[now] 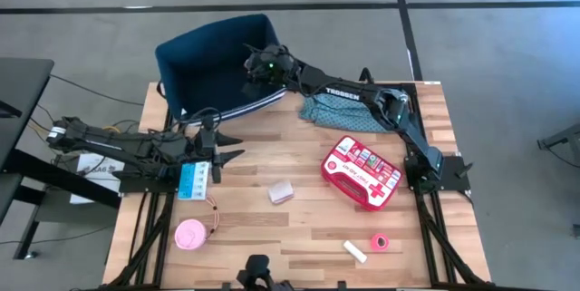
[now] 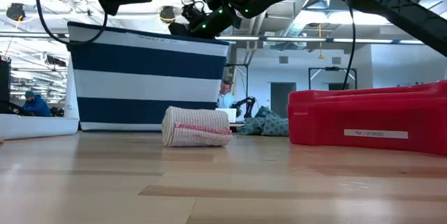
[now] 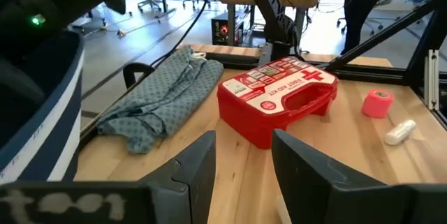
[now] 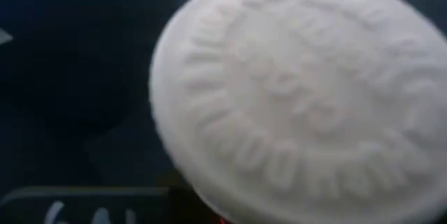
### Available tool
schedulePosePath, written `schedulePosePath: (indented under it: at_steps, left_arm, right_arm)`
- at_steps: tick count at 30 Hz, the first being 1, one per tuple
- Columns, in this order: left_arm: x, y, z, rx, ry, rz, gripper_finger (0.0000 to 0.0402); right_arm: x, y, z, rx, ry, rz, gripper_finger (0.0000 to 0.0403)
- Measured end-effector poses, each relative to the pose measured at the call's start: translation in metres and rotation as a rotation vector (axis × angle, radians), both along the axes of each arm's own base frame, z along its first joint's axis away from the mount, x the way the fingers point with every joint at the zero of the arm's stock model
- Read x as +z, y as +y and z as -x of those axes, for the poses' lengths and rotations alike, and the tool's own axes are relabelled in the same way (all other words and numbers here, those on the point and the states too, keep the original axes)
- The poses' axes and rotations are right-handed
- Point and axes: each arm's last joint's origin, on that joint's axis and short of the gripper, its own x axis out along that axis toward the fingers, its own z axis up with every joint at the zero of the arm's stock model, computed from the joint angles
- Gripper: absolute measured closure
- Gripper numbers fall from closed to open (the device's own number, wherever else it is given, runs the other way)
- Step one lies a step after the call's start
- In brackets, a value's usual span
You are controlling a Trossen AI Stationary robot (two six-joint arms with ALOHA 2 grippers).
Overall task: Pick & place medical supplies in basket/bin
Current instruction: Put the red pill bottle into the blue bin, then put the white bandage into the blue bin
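- Two dark arms work a wooden desk (image 1: 299, 227); the right gripper (image 1: 256, 63) reaches over the navy bin (image 1: 195, 69) at the far left corner, above the bin's right-hand rim.
- Its wrist camera is filled by a white round lid with raised lettering (image 4: 300, 98), dark blue behind it; whether the fingers grip the lid cannot be told.
- The left gripper (image 1: 227, 146) hovers near the left edge just in front of the bin, fingers (image 3: 199, 165) spread apart and holding nothing.
- A light-blue box (image 1: 193, 180) lies at the left edge, right beside the left gripper.
- A pink tub (image 1: 191, 235) sits near the front left corner.
- A pale packet (image 1: 281, 192) rests mid-desk, well apart from the rest.
- The red first-aid case (image 1: 361, 172) lies toward the right edge, red cross facing up.
- A pink tape roll (image 1: 379, 242) and a white tube (image 1: 354, 251) lie close together near the front right corner.
- A teal cloth (image 1: 340, 110) is bunched along the far edge, partly under the right arm.
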Motion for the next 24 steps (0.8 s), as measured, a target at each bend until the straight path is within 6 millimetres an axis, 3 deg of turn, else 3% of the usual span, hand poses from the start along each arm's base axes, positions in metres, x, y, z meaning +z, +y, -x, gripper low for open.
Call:
schedulePosePath:
  at_steps: [6, 13, 19, 24]
  left_arm:
    - [0.001, 0.000, 0.000, 0.005, -0.017, 0.030, 0.0272]
    - [0.003, 0.000, -0.001, 0.006, -0.038, 0.044, 0.0272]
    - [0.003, 0.000, -0.001, 0.007, -0.041, 0.048, 0.0272]
    - [0.003, 0.000, -0.001, 0.004, -0.041, 0.036, 0.0272]
  right_arm:
    - [-0.005, 0.011, -0.002, 0.033, 0.077, 0.030, 0.0230]
    - [0.003, 0.023, -0.010, 0.070, 0.016, 0.100, 0.0171]
    - [0.048, 0.039, -0.010, 0.093, -0.084, 0.139, 0.0169]
    - [0.080, 0.067, 0.004, 0.153, -0.035, 0.180, 0.0178]
